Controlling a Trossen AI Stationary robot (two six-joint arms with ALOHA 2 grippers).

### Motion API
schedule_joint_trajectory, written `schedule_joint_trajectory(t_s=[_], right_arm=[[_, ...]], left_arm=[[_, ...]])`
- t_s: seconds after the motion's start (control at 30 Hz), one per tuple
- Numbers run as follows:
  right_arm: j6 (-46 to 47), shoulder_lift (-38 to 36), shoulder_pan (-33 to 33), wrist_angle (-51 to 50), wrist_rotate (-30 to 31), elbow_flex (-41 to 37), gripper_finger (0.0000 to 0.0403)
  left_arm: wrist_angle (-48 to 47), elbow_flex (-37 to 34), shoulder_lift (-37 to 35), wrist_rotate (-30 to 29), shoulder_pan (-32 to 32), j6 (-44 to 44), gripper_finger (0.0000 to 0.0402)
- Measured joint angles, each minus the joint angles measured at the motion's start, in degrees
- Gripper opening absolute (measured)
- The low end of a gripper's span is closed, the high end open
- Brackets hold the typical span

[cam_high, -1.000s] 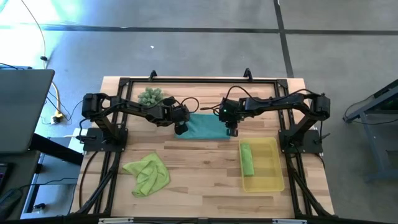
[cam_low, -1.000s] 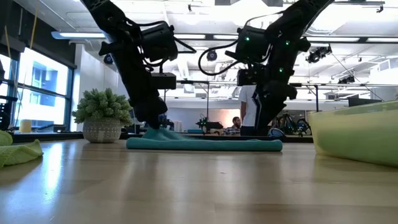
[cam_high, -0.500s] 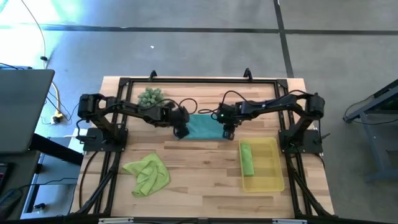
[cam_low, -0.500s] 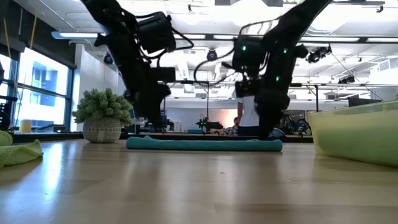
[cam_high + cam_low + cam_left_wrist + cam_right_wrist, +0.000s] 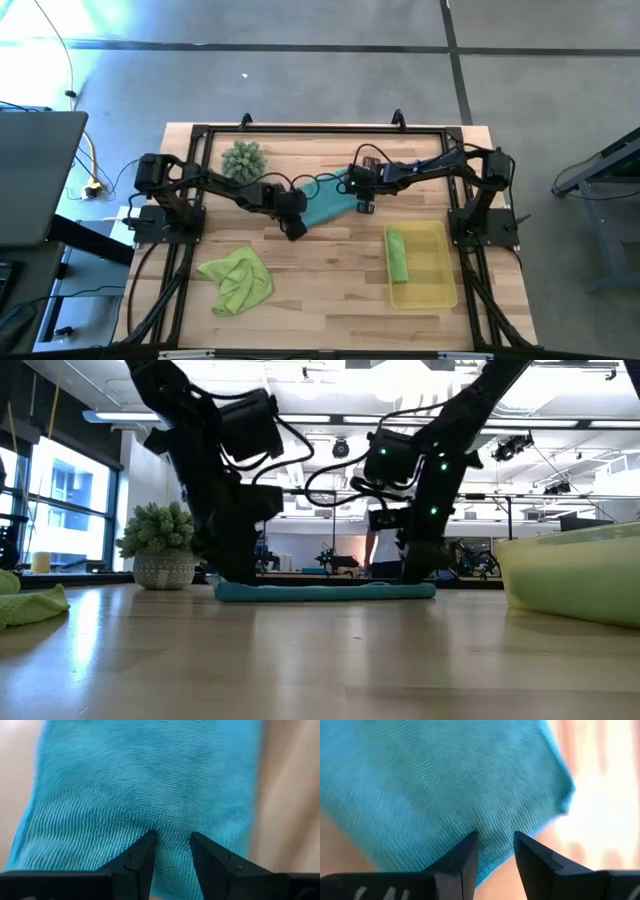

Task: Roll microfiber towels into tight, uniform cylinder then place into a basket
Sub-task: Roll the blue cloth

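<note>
The teal towel (image 5: 325,203) lies flat near the middle of the table (image 5: 330,300), a little toward its far edge, and it sits askew: its long axis runs on a slant, from the end nearer the front edge on the left up toward the far edge on the right. The left gripper (image 5: 294,229) is down at that lower left end, and in its wrist view the two fingers (image 5: 141,854) stand slightly apart, their tips pressed on the cloth with a narrow strip of fabric between them; whether they actually pinch it cannot be told. The right gripper (image 5: 364,207) is at the towel's right end, its fingers (image 5: 465,856) likewise a little apart and resting on the cloth near a corner. In the low view the towel reads as a thin flat band with both arms reaching down to it. One lime towel (image 5: 237,281) lies crumpled near the front left corner. A second lime towel, rolled (image 5: 398,256), lies in the yellow basket (image 5: 437,292) toward the front right, its length running from front to back. A spiky green plant (image 5: 241,157) stands near the far edge.
</note>
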Motion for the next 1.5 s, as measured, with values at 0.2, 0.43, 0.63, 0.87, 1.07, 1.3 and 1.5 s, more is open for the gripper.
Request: schedule_joint_trajectory(t_s=[0.2, 0.43, 0.63, 0.87, 1.07, 1.3, 1.5], right_arm=[[-9.11, -0.14, -2.25, 8.9, 1.89, -0.08, 0.0116], [7.03, -4.57, -1.78, 0.54, -2.6, 2.23, 0.0116], [27.2, -5.08, 1.33, -1.4, -10.49, -0.14, 0.0116], [33.66, -4.71, 3.92, 5.28, -2.91, -5.05, 0.0116], [29.74, -3.56, 2.47, 10.75, 3.03, -8.27, 0.0116], [11.5, -2.48, -1.77, 31.16, 3.52, -14.41, 0.0116], [0.3, -3.57, -2.68, 33.12, 3.32, -12.76, 0.0116]], left_arm=[[8.93, 0.04, -0.3, 7.9, -4.2, -8.44, 0.0117], [4.91, 4.72, -2.06, 1.78, -5.29, 1.35, 0.0117], [-2.43, 5.5, -2.25, -4.15, -2.91, 12.47, 0.0117], [-7.45, 2.96, -1.61, -1.03, 0.11, 13.99, 0.0117], [-4.22, 1.33, -1.25, 0.88, -1.12, 8.09, 0.0117], [3.06, 0.87, -0.9, 2.53, -4.61, -2.08, 0.0117], [8.59, 0.9, -1.06, 1.93, -5.88, -0.53, 0.0117]])
